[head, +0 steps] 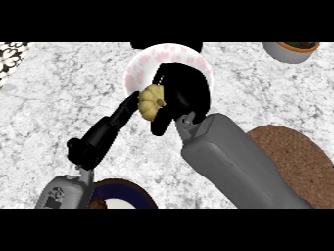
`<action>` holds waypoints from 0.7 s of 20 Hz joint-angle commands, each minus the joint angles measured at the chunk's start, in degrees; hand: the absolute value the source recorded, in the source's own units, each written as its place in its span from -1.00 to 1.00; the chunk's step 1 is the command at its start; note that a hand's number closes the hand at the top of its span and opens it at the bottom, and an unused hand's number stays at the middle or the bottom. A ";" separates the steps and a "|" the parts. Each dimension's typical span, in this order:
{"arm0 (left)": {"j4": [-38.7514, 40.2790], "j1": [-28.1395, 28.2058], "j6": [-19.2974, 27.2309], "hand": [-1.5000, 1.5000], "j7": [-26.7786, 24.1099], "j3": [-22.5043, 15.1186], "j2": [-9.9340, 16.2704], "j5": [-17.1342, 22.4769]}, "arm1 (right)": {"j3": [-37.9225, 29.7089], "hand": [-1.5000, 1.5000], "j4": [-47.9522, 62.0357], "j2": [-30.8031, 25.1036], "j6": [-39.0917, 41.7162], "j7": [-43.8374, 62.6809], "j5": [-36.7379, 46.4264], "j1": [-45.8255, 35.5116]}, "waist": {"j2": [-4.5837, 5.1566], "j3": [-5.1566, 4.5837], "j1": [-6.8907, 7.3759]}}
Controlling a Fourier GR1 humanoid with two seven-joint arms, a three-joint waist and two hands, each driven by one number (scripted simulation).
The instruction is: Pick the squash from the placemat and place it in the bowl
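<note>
Down near the front edge sits a dark blue plate (130, 196), and the brown placemat (307, 166) lies bare on the right of the speckled bench (46, 122). The left hand (101, 135) stretches up with straight fingers, its tips by the yellow squash (152, 101). The right hand (180, 93) curls round the squash, over the pink bowl (144, 61). Farther off, a grey pot (292, 51) stands in the corner.

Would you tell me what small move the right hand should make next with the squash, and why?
Probably carry it slightly farther over the bowl, then release. The right hand holds the squash at the bowl's near rim, seemingly not yet centred, so releasing now might miss. The left hand is close beside it and should stay clear.
</note>
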 commanded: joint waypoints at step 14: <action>-1.50 1.27 0.97 0.00 0.51 1.94 0.90 -0.11 | -2.78 1.00 13.29 0.78 -23.97 15.60 4.63 -18.45 | 0.17 0.24 -4.22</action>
